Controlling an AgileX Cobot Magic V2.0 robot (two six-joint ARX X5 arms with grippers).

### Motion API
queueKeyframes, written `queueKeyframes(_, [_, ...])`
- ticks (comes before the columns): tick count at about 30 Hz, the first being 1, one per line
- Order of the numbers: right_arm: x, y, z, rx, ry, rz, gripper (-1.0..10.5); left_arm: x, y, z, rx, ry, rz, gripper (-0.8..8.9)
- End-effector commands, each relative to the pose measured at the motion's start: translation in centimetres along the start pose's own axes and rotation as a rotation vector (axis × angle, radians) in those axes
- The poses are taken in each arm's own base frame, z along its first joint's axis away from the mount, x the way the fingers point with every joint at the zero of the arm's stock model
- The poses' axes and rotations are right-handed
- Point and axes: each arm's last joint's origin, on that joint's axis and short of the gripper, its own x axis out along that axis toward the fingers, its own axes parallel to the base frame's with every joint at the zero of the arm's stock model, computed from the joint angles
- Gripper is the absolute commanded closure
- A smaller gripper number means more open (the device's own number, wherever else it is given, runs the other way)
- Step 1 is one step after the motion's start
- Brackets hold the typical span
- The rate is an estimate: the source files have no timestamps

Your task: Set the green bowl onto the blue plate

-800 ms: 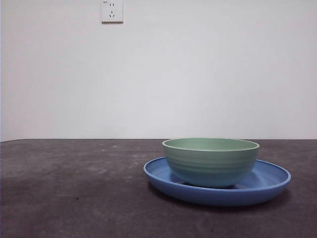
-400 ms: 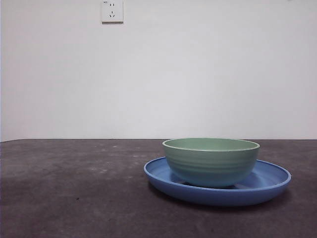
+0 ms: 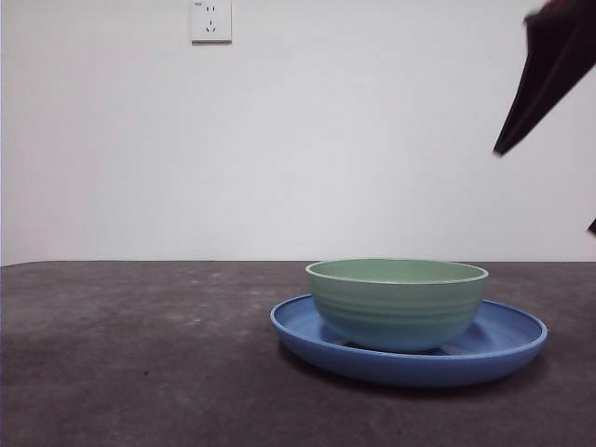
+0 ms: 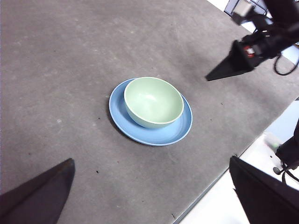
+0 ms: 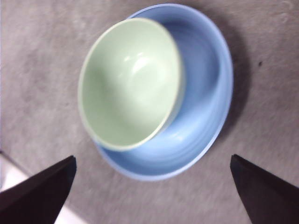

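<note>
The pale green bowl [image 3: 396, 303] sits upright inside the wide blue plate [image 3: 507, 346] on the dark table, off-centre toward one side of the plate. It also shows in the left wrist view [image 4: 153, 101] on the plate [image 4: 140, 133], and in the right wrist view [image 5: 128, 84] on the plate [image 5: 208, 88]. My right gripper [image 5: 152, 161] is open and empty, hanging above the bowl and plate. It shows as dark jaws at the front view's top right [image 3: 546, 189]. My left gripper [image 4: 150, 161] is open and empty, high above the table, well back from the plate.
The right arm [image 4: 254, 44] reaches in over the table's far side in the left wrist view. The table edge [image 4: 210, 189] runs close to the plate there. A wall socket [image 3: 210, 20] is on the white wall behind.
The right gripper's dark jaws have come into the front view at the top right, where nothing showed before. The bowl and plate have not moved.
</note>
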Motion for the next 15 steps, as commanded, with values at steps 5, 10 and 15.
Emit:
queueKeyframes(5, [1.8,-1.7,2.1,0.014,-0.015,0.001,5.5,-0.2,-0.2,0.3,0.014,-0.013,-0.012,2.82])
queueKeyframes(10, [3.2,-3.2,2.7,0.048,0.002,-0.006,5.6,-0.2,-0.2,0.3,0.013,-0.013,-0.012,2.82])
queueKeyframes(15, [4.8,-4.5,3.3,0.066,0.017,-0.007,5.6,-0.2,-0.2,0.3,0.014,-0.014,-0.012,2.82])
